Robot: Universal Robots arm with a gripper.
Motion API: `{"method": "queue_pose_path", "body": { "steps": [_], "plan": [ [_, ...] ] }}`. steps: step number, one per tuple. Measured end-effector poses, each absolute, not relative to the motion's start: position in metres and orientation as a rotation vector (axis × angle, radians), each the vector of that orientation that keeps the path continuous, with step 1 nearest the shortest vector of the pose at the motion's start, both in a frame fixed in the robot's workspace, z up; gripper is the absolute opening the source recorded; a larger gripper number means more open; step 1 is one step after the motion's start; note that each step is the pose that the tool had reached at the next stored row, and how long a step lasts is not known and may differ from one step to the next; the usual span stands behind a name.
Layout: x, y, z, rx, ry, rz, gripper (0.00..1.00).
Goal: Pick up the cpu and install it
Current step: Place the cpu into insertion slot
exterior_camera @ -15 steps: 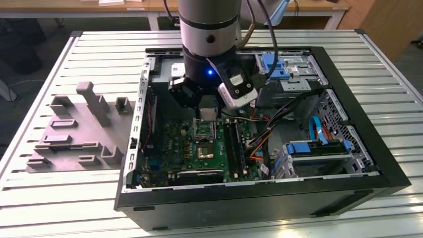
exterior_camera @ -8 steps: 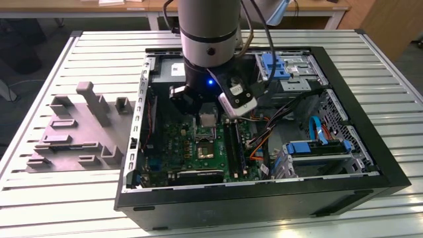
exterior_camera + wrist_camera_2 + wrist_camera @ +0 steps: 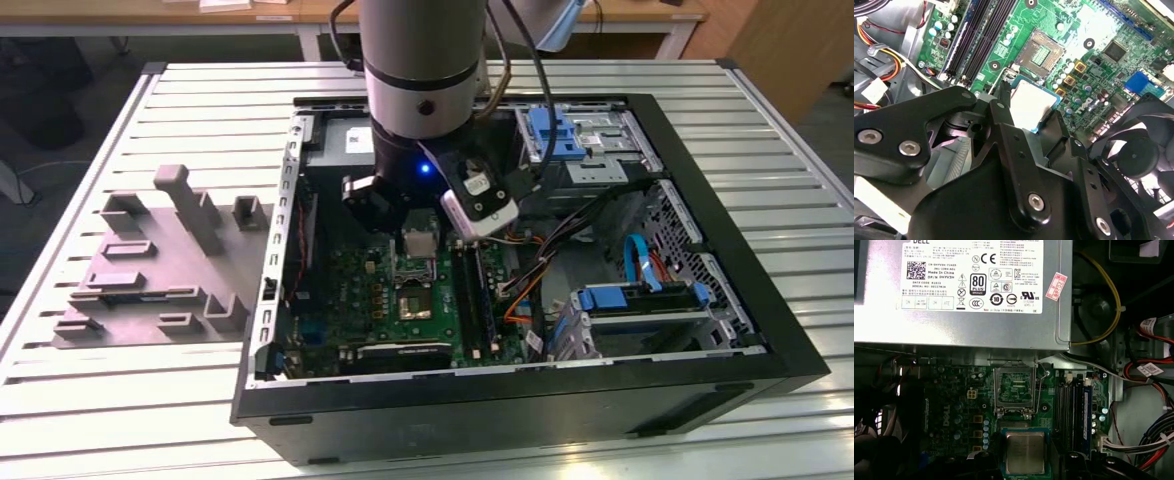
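Exterior view, 9 o'clock: grey fixture [image 3: 160,265] on the table [image 3: 94,405], the open case right beside it. Centre: open case [image 3: 747,330], my arm [image 3: 424,70] reaching down into it, gripper [image 3: 416,238] over the board [image 3: 400,320]. At 3 o'clock there are drive cages [image 3: 654,310] and cables, not involved. Pick is done: in the second wrist view the fingers [image 3: 1002,112] are clamped on two opposite edges of the cpu [image 3: 1034,102]. The cpu is held just beside the socket [image 3: 1040,52], not in it. In the first wrist view the socket [image 3: 1015,390] lies between the cpu [image 3: 1025,454] and the psu [image 3: 954,330], open and empty, so the install is not done. I can't judge the cpu's height over the board. The gripper body hides the fingertips' lower part, the cpu's far edge is cut off in the first wrist view, and my arm covers part of the board.
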State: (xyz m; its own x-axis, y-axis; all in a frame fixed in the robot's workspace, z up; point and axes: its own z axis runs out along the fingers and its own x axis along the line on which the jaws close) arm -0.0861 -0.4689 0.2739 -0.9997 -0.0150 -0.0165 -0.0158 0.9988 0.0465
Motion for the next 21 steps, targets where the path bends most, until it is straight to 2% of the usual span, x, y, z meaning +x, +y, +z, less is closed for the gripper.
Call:
{"method": "queue_pose_path", "body": {
  "steps": [21],
  "plan": [
    [-0.086, -0.473, 0.244, -0.024, 3.124, 0.073, 0.47]
  ]
}}
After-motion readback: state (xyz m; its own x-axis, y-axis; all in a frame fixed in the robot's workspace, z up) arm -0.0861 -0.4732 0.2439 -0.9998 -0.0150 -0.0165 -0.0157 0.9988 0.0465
